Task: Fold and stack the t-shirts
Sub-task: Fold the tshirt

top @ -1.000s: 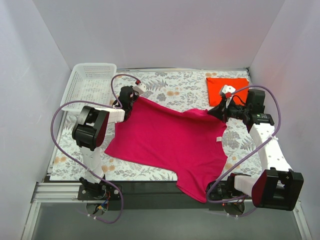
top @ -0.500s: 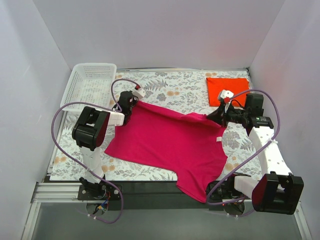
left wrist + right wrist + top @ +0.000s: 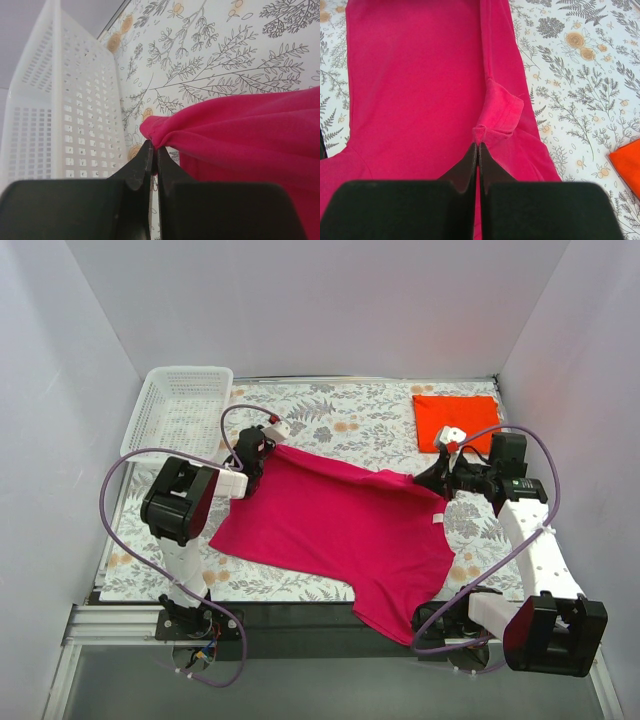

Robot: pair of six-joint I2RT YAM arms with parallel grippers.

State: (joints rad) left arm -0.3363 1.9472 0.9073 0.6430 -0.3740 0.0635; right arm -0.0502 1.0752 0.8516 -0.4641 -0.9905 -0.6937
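The magenta-pink t-shirt (image 3: pixel 340 525) lies spread across the middle of the floral table, one sleeve hanging over the near edge. My left gripper (image 3: pixel 262 452) is shut on its far-left edge; the pinched hem (image 3: pixel 152 131) shows just above my fingertips in the left wrist view. My right gripper (image 3: pixel 430 475) is shut on the shirt's far-right edge near the collar (image 3: pixel 480 134). The cloth between both grippers is pulled taut. The orange-red t-shirt (image 3: pixel 455 420) lies folded at the far right; a corner (image 3: pixel 629 165) shows in the right wrist view.
A white plastic mesh basket (image 3: pixel 180 415) stands at the far left corner, close beside my left gripper; it also shows in the left wrist view (image 3: pixel 65 115). White walls enclose the table on three sides. The near edge is a metal rail (image 3: pixel 300 625).
Both grippers have moved slightly toward the near side, still holding the pink shirt. The far edge of the shirt is stretched straighter than before.
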